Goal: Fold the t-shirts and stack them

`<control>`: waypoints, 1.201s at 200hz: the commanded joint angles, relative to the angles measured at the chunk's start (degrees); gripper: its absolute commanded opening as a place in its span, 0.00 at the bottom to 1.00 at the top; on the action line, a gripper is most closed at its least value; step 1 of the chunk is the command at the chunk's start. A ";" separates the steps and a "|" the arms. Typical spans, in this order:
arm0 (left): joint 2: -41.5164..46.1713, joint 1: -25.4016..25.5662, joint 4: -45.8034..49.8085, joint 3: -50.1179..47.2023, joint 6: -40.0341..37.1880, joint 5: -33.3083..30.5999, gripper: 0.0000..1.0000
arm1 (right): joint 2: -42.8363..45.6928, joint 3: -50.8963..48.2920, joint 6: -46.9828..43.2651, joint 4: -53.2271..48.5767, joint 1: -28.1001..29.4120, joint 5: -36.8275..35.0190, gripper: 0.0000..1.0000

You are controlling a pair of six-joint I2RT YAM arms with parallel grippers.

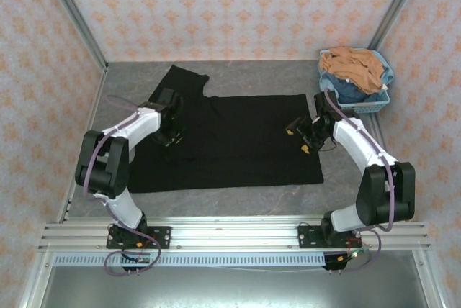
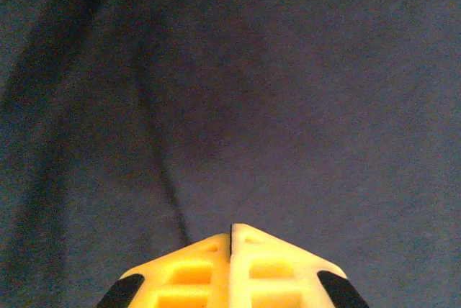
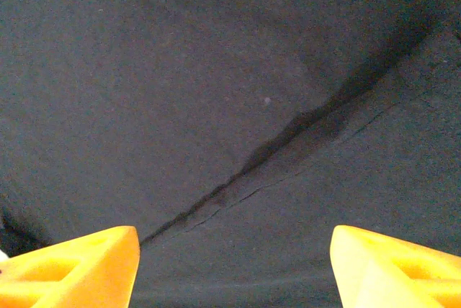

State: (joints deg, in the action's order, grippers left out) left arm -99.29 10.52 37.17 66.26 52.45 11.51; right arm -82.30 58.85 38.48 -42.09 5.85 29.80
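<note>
Two grippers sit low over one black t-shirt (image 1: 238, 142), which lies spread flat across the middle of the grey table (image 1: 252, 70), one sleeve reaching up toward the far left corner. From the top camera, the left gripper (image 1: 171, 134) rests over the shirt's left part, just below that sleeve; its dark body blends with the cloth and its opening cannot be judged from here. The right gripper (image 1: 298, 141) is over the shirt's right edge, its two yellow tips set visibly apart. A light-blue basket (image 1: 382, 99) stands at the far right corner, just beyond the right arm, heaped with tan and blue clothes (image 1: 349, 63); it is apart from the shirt. In the left wrist camera, the yellow fingers (image 2: 274, 272) are pressed together with only a hairline seam between them, so this gripper is closed. Dark cloth lies right under the tips, and a thin crease runs down toward them, but whether any cloth is pinched between the pads cannot be told. In the right wrist camera, the two yellow fingers (image 3: 72, 265) stand wide apart at the lower corners with nothing between them, the gripper fully spread. Beneath lies the black fabric, crossed by a long diagonal fold rising from lower left to upper right.
</note>
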 commanded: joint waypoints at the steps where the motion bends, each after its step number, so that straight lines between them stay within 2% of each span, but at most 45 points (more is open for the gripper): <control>1: -2.64 0.62 2.74 4.15 -0.82 -2.67 0.05 | 0.20 1.01 0.88 -2.18 -0.16 -2.37 0.70; 23: -5.13 0.61 4.08 7.28 -1.46 -3.39 0.03 | 0.26 0.57 0.99 -2.42 -0.22 -2.65 0.70; 39: -5.34 0.68 8.75 9.84 -2.72 -5.05 0.04 | 0.36 0.39 0.90 -2.65 -0.18 -2.57 0.70; 59: -1.10 0.59 15.20 7.40 -1.87 -8.71 0.24 | 0.90 -0.38 0.72 -2.18 -0.21 -2.30 0.71; 77: 6.50 0.06 12.20 -1.72 0.32 -7.35 0.40 | 1.34 -1.34 0.72 -0.60 -0.13 -0.59 0.72; 97: 13.19 -1.35 8.34 -10.05 1.80 -4.91 0.51 | 1.87 -2.53 0.80 4.30 0.16 5.39 0.72; 116: 16.58 -3.47 4.03 -15.72 2.05 -2.19 0.54 | 2.40 -3.13 0.40 9.82 1.54 12.09 0.73; 139: 16.64 -4.94 1.67 -18.29 1.23 -0.77 0.54 | 2.77 -2.42 -0.55 11.15 3.67 14.77 0.73; 164: 14.16 -4.99 -1.40 -18.99 1.41 0.82 0.53 | 3.45 -3.86 2.08 14.42 4.08 16.56 0.73; 191: 11.98 -4.95 -3.40 -19.00 2.11 1.26 0.46 | 3.55 -4.35 3.09 14.70 4.08 16.06 0.73; 203: 11.50 -4.90 -3.66 -18.66 1.98 1.00 0.39 | 3.51 -4.36 3.09 14.43 4.08 15.77 0.73; 240: 10.78 -4.93 -3.36 -17.10 1.74 0.56 0.07 | 3.45 -4.44 2.49 13.19 4.08 14.87 0.73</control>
State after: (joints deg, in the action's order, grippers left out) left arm -88.14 5.63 34.26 47.75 54.46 12.71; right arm -80.05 55.22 40.86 -29.04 9.93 45.01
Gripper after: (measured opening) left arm 0.143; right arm 0.734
